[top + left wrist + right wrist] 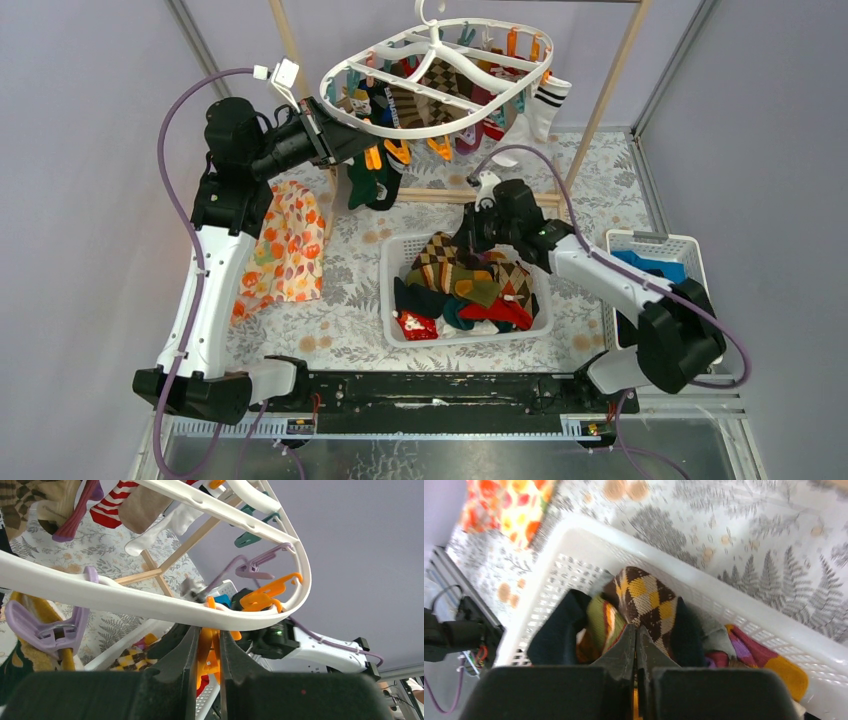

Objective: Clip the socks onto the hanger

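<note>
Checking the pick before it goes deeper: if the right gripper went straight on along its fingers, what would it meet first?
The brown argyle sock in the white basket. The shut right gripper points straight at it and may already touch it; depth is unclear.

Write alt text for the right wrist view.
The right gripper, jaws shut, points its tips at a brown-and-yellow argyle sock among other socks in a white basket. The basket sits on a fern-print tablecloth, with an orange floral cloth at upper left.
</note>
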